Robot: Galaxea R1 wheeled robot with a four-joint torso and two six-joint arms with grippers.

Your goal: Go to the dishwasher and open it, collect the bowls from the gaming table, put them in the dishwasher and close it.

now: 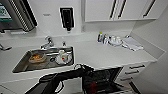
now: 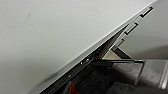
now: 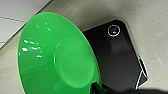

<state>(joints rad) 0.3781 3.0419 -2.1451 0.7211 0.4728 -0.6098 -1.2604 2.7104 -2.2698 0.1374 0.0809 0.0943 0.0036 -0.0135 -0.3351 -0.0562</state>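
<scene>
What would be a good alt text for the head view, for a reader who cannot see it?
The robot's left arm reaches toward the open dishwasher under a white counter. A steel sink holding dishes is set in the counter, with white cabinets above.

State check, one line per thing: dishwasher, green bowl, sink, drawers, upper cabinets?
dishwasher: door open, dark inside showing, left arm reaching in.
green bowl: off the table, close under the right wrist camera, above the floor; grip point hidden.
sink: holds dishes, not empty.
drawers: shut.
upper cabinets: doors shut.
</scene>
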